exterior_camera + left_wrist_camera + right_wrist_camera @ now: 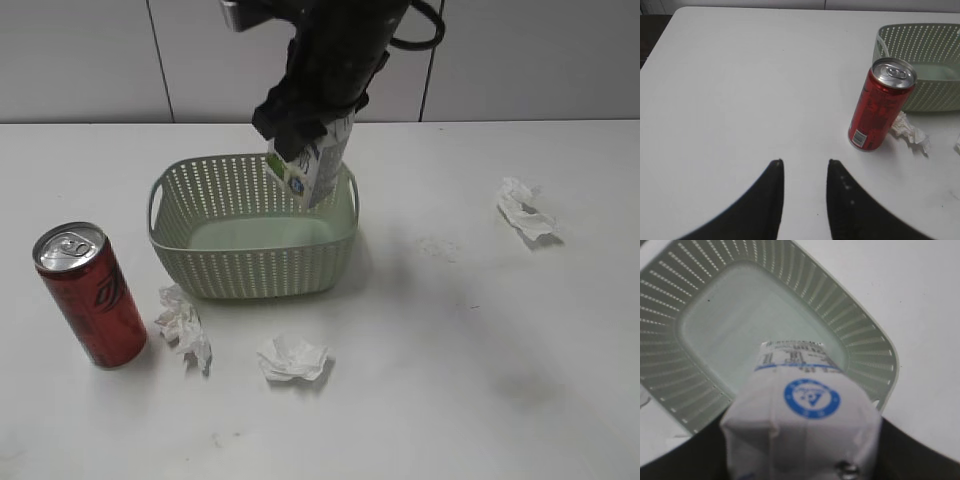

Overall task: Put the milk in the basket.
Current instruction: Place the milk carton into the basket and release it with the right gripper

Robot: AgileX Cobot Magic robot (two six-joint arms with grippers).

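The milk (312, 168) is a small white carton with blue and green marks, held tilted above the back right part of the pale green basket (250, 268). My right gripper (300, 125) is shut on the milk and hangs over the basket. In the right wrist view the milk (805, 410) fills the lower middle, with a blue round mark, and the basket (700, 305) lies empty below it. My left gripper (805, 162) is open and empty above the bare table, left of the basket (935, 95).
A red soda can (90, 295) stands left of the basket, also in the left wrist view (880, 107). Crumpled tissues lie in front of the basket (183, 325) (293, 358) and at the far right (525, 208).
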